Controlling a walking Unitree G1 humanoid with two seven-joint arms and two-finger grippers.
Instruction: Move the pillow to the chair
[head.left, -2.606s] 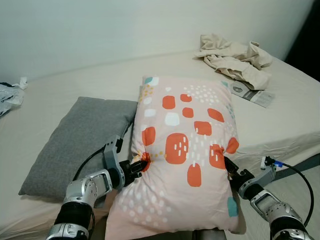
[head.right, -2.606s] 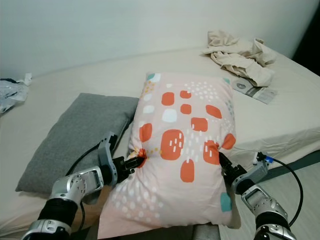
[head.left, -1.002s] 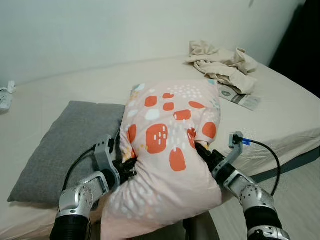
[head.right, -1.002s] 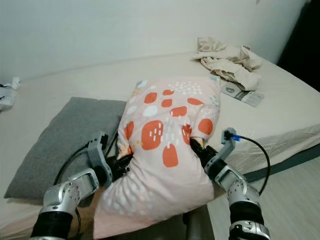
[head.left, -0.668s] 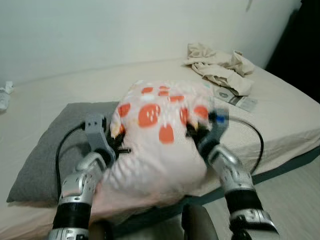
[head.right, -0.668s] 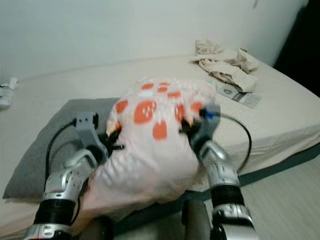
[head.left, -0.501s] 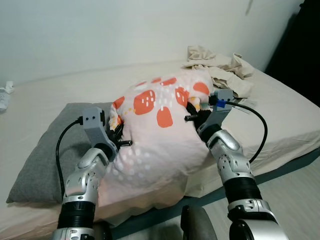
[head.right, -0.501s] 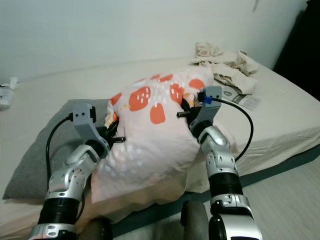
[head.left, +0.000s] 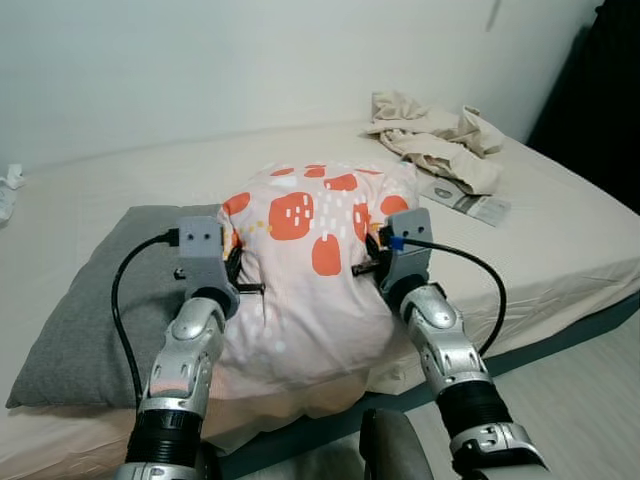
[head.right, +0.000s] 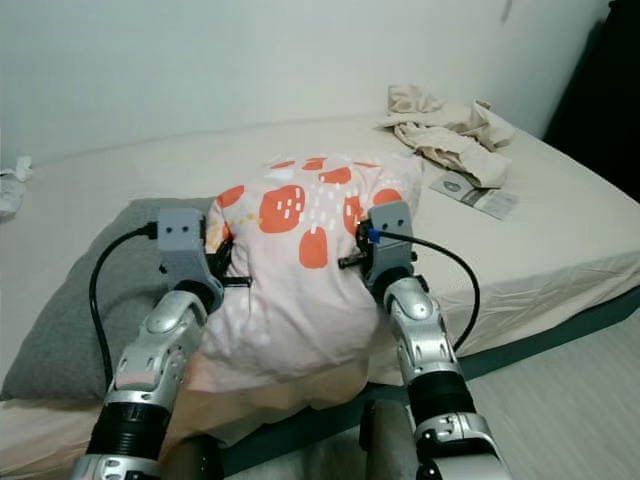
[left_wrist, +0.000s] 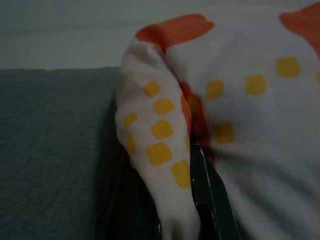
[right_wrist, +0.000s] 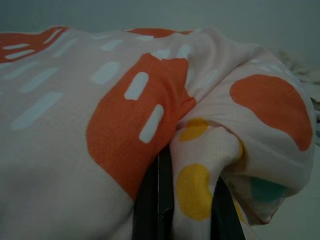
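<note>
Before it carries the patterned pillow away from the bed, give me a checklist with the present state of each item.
1. Left gripper shut on a fold of the patterned pillow: ok.
2. Right gripper shut on the opposite edge: ok.
3. Pillow fully lifted off the bed: cannot tell; its lower end hangs over the mattress edge.
4. Pillow free of the grey pillow: cannot tell.
5. Chair in sight as a target: not ok.

The pillow (head.left: 310, 290) hides the fingertips of the left gripper (head.left: 238, 262) and right gripper (head.left: 377, 250), plus part of the grey cushion (head.left: 90, 300). The booklet (head.left: 462, 201) is too small to read. Both arms run off the bottom edge.
</note>
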